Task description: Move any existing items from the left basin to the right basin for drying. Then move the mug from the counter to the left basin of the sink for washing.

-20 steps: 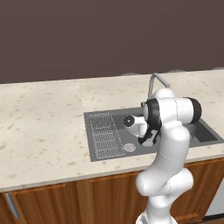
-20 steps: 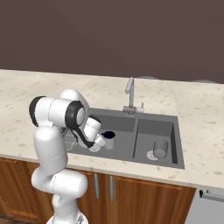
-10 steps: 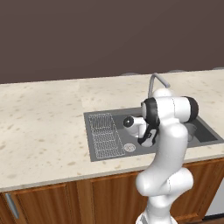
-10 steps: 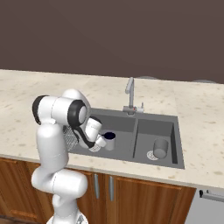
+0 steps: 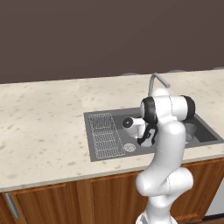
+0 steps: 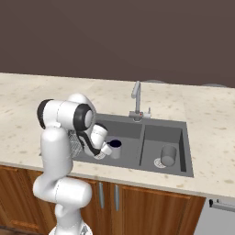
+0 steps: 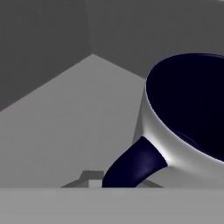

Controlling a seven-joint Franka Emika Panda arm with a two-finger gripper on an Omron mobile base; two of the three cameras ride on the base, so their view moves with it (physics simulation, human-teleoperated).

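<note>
Mug (image 6: 114, 148) sinks slightly lower into the left basin (image 6: 126, 131), hand (image 6: 106, 150) clamped narrow on its handle; cup (image 6: 168, 155) already in right basin (image 6: 167, 135).

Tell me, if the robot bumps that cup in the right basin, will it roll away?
Probably not far. The cup seems to lie on its side, so a nudge would likely roll it. It has round sides and no handle, so it could roll, but the right basin's walls would likely stop it.
</note>
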